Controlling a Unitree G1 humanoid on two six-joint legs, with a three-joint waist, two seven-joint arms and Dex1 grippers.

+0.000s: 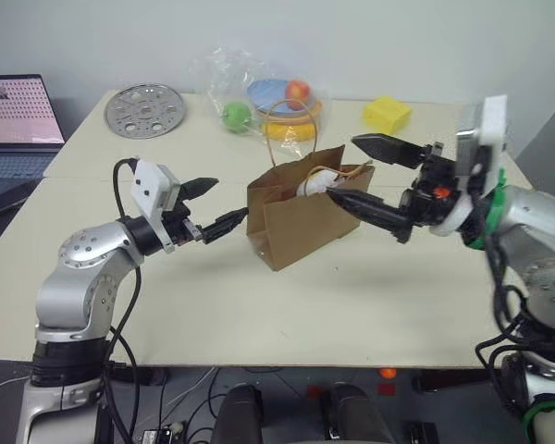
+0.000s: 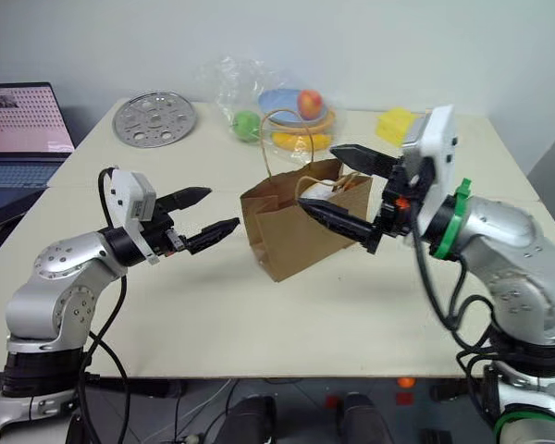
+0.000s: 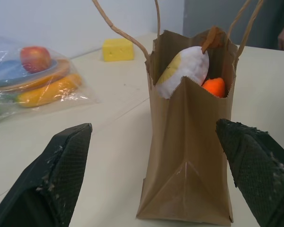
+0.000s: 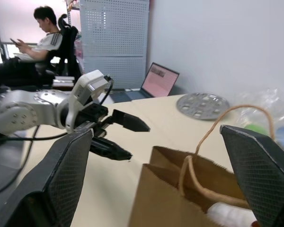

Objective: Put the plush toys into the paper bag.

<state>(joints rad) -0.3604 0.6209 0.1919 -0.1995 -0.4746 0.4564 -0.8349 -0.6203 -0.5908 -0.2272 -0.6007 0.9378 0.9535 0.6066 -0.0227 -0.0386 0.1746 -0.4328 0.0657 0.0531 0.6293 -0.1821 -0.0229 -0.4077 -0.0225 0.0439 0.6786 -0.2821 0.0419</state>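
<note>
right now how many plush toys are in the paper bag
2, both inside the brown kraft paper bag: the white egg plush with yellow yolk poking above the rim, the orange carrot plush beside it, mostly hidden. More could lie deeper.

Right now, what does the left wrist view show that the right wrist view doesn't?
Left wrist: the orange carrot toy inside the bag, plus the yellow block.
Right wrist: the left gripper with open jaws, a laptop, a metal disc and a seated person.
Both: the paper bag and the wrapped fruit.
</note>
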